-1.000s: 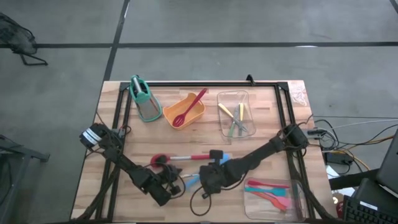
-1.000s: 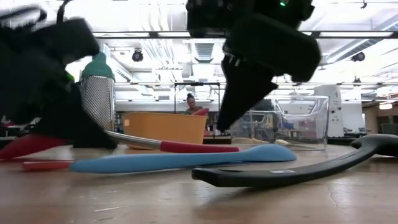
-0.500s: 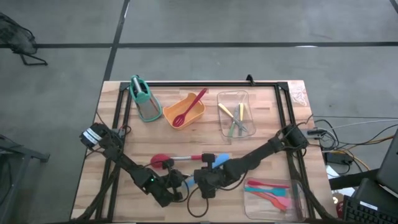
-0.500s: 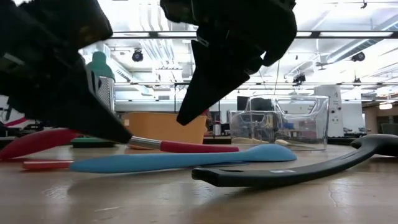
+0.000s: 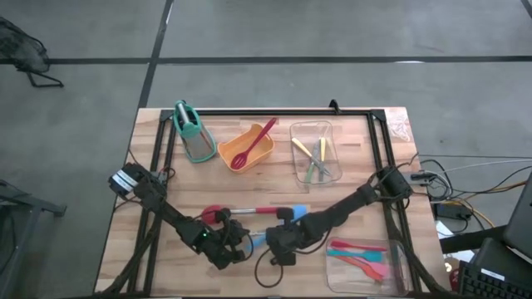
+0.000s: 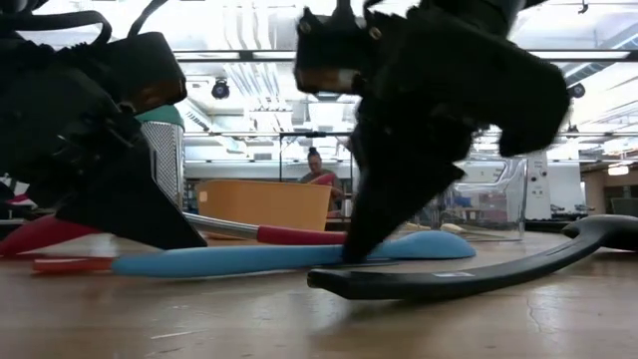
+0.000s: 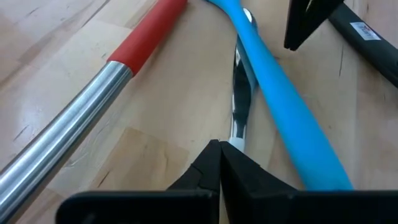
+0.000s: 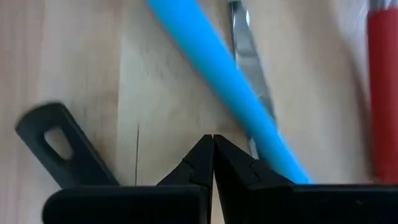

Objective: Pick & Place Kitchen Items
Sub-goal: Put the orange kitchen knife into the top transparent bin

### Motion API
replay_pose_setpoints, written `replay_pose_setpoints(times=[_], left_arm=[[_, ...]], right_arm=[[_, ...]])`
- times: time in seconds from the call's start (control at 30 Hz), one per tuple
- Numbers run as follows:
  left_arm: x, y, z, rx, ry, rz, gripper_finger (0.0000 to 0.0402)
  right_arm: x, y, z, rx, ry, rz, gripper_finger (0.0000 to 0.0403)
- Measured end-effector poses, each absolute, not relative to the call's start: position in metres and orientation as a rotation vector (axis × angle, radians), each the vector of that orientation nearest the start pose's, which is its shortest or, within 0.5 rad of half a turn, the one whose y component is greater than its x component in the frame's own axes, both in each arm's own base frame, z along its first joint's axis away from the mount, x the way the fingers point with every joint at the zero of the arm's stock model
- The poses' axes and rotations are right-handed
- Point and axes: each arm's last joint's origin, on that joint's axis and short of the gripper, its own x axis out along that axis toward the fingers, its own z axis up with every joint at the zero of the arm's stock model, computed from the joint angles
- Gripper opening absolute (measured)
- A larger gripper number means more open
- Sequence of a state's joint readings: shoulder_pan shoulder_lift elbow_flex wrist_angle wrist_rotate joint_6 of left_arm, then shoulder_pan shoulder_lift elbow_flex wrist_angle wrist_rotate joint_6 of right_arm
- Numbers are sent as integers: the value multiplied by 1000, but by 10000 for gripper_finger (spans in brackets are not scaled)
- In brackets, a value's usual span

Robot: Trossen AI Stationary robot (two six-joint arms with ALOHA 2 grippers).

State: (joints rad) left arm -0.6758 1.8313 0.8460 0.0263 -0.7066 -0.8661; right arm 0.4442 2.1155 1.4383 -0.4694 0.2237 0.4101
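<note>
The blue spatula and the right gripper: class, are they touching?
Cannot tell. In the low view the shut right gripper meets the blue spatula in outline, but the right wrist view shows wood between the fingertips and it.

Table (image 7: 56,37) showing pale wood, visible grain, faint sheen. Red-handled utensil (image 7: 93,99) showing polished metal shaft, matt red grip. Blue spatula (image 7: 286,93) looking smooth, matt, rubbery plastic. Black ladle (image 6: 478,269) looking matt plastic. Slim metal utensil (image 7: 239,93) gleaming under spatula. Clear tray (image 6: 478,194) looking glossy plastic.
</note>
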Motion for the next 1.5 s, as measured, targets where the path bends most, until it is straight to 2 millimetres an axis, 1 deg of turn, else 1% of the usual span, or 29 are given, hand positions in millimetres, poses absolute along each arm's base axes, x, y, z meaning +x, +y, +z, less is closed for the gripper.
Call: replay_pose_setpoints(times=[0.07, 0.2, 0.3, 0.4, 0.53, 0.63, 0.8, 0.93, 1.07, 1.2, 1.33, 1.5], left_arm=[[265, -189, 114, -216, 651, 330, 10], [265, -189, 114, -220, 651, 331, 9], [265, -188, 114, -219, 652, 332, 4], [265, -188, 114, -212, 640, 345, 5], [265, -188, 115, -192, 601, 379, 7], [265, -188, 115, -190, 602, 375, 4], [267, -196, 121, -186, 596, 332, 4], [269, -206, 127, -181, 593, 274, 5], [270, -211, 128, -211, 660, 148, 3], [267, -203, 122, -243, 649, 222, 5], [264, -196, 114, -256, 679, 238, 7], [262, -187, 108, -296, 690, 272, 3]], right_arm=[[383, 175, 132, 6, 1124, -53, 8], [380, 172, 132, 1, 1164, -95, 8], [385, 173, 136, -46, 1087, -126, 8], [395, 177, 144, -73, 963, -101, 8], [401, 178, 147, -74, 899, -95, 8], [404, 172, 141, -58, 897, -140, 8], [409, 161, 116, -49, 960, -188, 8], [411, 159, 111, -50, 973, -191, 8], [410, 159, 113, -48, 971, -187, 8], [410, 161, 115, -37, 977, -162, 8], [408, 164, 116, -34, 988, -141, 9], [405, 170, 116, -84, 996, -105, 8]])
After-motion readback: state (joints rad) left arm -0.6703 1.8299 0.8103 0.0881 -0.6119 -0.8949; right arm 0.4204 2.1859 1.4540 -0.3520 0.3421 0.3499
